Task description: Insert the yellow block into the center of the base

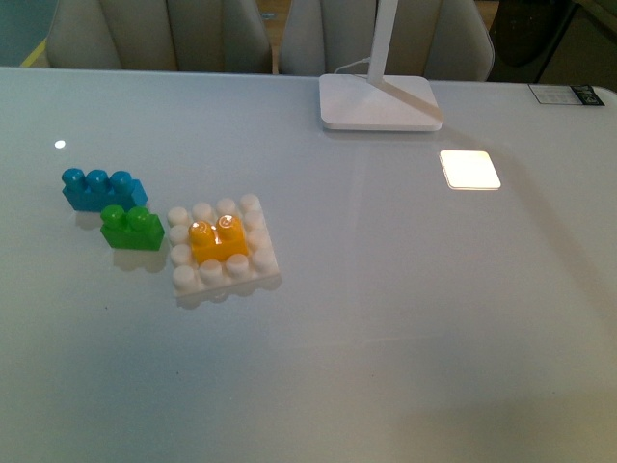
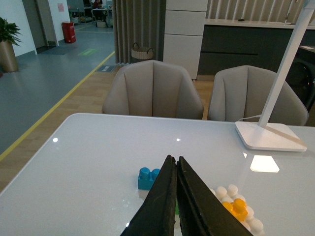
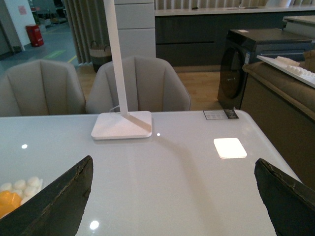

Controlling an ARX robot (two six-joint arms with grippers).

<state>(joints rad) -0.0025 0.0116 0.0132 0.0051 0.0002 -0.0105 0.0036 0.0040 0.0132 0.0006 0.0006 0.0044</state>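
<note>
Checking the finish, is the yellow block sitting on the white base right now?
Yes, the yellow block sits among the studs at the middle of the base.

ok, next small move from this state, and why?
Probably none beyond keeping both arms clear. The small yellow-orange plastic brick already sits on the middle studs of the flat white studded plate. The left gripper is shut and empty, the right gripper open, neither touching it.

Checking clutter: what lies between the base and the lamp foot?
Nothing: in the front view only bare table separates the base and the lamp foot.
</note>
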